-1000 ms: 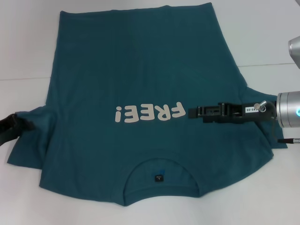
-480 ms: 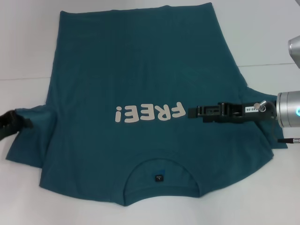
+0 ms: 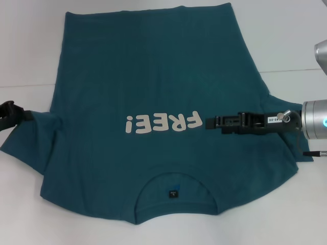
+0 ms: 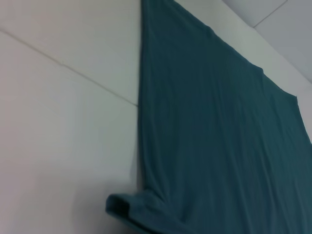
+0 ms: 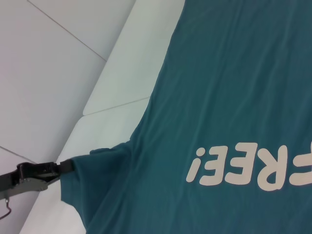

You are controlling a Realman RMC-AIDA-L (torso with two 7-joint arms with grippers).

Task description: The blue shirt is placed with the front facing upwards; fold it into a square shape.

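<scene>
The blue shirt (image 3: pixel 153 76) lies front up on the white table, its collar (image 3: pixel 176 177) toward me and the off-white "FREE!" lettering (image 3: pixel 163 122) across the chest. At the shirt's left edge my left gripper (image 3: pixel 21 114) is shut on the tip of the left sleeve (image 3: pixel 25 145), which is stretched outward. The right wrist view shows that pinch, the left gripper (image 5: pixel 66 167) gripping the sleeve corner. My right gripper (image 3: pixel 207 122) reaches in from the right, low over the chest beside the lettering. The left wrist view shows the shirt (image 4: pixel 219 122) and a folded sleeve edge (image 4: pixel 126 207).
The white table (image 3: pixel 286 41) shows around the shirt on the left, right and far sides. A seam line (image 3: pixel 291 70) crosses it. The shirt's right sleeve (image 3: pixel 286 148) lies under the right arm's wrist.
My left gripper has moved up a little, lifting the tip of the left sleeve. The right arm has stayed where it was.
</scene>
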